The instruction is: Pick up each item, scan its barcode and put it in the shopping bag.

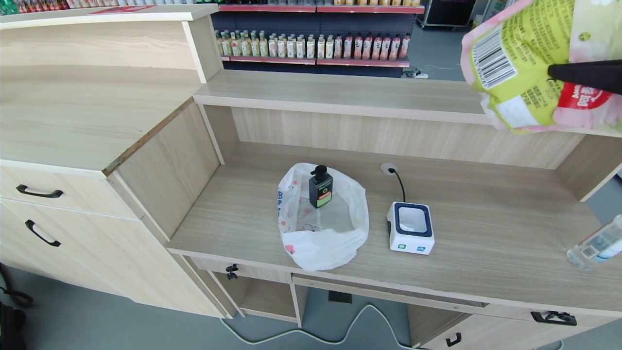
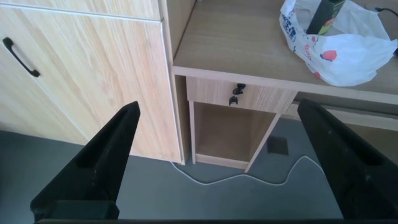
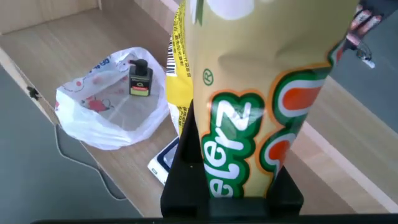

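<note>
the snack bag (image 1: pixel 529 73) is a puffy pack of glossy, crinkled film. its back side is yellow-green with a pink border and a red patch, and it has a white panel with a black barcode (image 1: pixel 492 58) which faces the head camera. in the right wrist view the other side is pale yellow-green with big rounded letters in green and orange. the right gripper (image 1: pixel 563 73) holds this bag up in the air, well above the right part of the counter (image 1: pixel 486 218). one black finger lies across the bag's face and the pack is pinched between the fingers.

the shopping bag (image 1: pixel 323 243) is of thin white plastic, soft and wrinkled, with small pink and blue prints. it lies on the counter with its mouth wide. inside it stands a black pump bottle (image 1: pixel 320 187), upright, with a green and red label.

just beside the shopping bag is the scanner (image 1: pixel 410 228), a small white box with rounded corners and a dark blue frame around its window. a black cable (image 1: pixel 399 184) goes from it to a round hole in the counter top. a clear plastic bottle (image 1: pixel 595 245) lies at the far right of the counter.

the counter and the cabinets are of light wood-grain board, smooth and flat, with black drawer handles (image 1: pixel 39 193).

the left gripper (image 2: pixel 217 106) is held up higher than the counter, before the cabinet, over the grey floor, with its black fingers (image 2: pixel 106 162) spread wide and nothing between them.
</note>
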### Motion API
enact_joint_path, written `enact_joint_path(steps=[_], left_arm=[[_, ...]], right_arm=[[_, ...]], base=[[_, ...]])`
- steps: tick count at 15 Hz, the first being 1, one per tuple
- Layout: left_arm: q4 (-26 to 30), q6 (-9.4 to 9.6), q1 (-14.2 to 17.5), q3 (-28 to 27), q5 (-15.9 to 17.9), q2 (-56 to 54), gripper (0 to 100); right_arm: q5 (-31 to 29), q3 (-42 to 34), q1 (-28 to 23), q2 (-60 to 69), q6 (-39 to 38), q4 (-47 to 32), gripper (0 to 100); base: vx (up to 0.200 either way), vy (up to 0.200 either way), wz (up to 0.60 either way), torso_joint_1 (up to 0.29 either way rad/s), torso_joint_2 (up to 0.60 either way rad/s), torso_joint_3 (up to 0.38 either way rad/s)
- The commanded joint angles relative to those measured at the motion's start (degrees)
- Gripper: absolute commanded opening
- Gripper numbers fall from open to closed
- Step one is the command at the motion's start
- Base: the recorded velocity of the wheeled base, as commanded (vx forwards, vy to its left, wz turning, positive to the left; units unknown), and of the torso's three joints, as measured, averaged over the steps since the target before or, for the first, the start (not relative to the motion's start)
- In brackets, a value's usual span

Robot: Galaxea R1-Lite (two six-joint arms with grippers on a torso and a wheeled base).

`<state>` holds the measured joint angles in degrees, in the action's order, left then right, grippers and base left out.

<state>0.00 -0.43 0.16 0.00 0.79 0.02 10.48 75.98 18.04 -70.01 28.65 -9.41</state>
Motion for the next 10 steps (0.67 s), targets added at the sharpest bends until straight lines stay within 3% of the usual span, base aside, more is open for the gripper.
enact_joint_path(steps=[1,2,5,10], left_arm=[[0.00,-0.01,0.02,0.00,0.00,-0.02,100],[0.00,-0.01,0.02,0.00,0.00,-0.02,100],[0.00,-0.01,0.02,0.00,0.00,-0.02,100],[0.00,-0.01,0.02,0.00,0.00,-0.02,100]], right_arm=[[9.20,-0.57,1.29,1.63,-3.07,-2.81,0],[15.27,-0.75,1.38,1.90,-6.76,-5.44,0],[19.49,4.44,2.08,0.23,-19.24,-12.12,0],[21.68,6.72,11.66,0.49,-20.83,-14.14,0]], base=[[0.000,0.000,0.00,0.000,0.00,0.000],[0.000,0.000,0.00,0.000,0.00,0.000],[0.000,0.000,0.00,0.000,0.00,0.000],[0.000,0.000,0.00,0.000,0.00,0.000]])
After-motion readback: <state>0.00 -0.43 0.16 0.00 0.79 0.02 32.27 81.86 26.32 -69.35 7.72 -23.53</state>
